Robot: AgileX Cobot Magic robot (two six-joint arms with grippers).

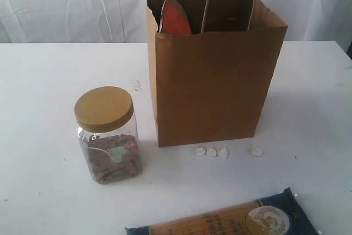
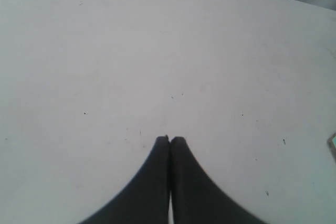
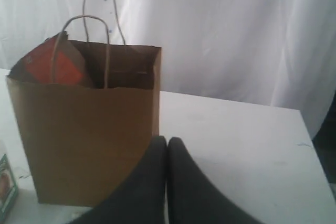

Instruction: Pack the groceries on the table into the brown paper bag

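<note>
**Operator:** Nearest my lens lies the long dark-blue-and-tan packet (image 1: 231, 219), flat at the front edge of the plain white tabletop (image 1: 44, 81). Behind it, to the left, the clear plastic jar with the tan screw lid (image 1: 107, 136) stands upright, close to the upright brown kraft paper bag (image 1: 212, 86).

**Spotter:** What's inside the bag?

**Operator:** An orange-brown pouch (image 1: 176, 17) pokes above the rim. Deeper down I cannot see. I judge we're mid-task, between picks, with jar and packet left to pack.

**Spotter:** Your claws?

**Operator:** The left gripper (image 2: 170, 139) is clenched on nothing over bare table. The right gripper (image 3: 167, 140) is clenched too, empty, facing the bag.

**Spotter:** Next?

**Operator:** I'd take the jar with the left arm. That calls for jaws spread wide, a grasp on the body below the lid, and a lift clear of the rim and handles. The small white pebble-like bits (image 1: 212, 151) I'd leave alone.
</note>
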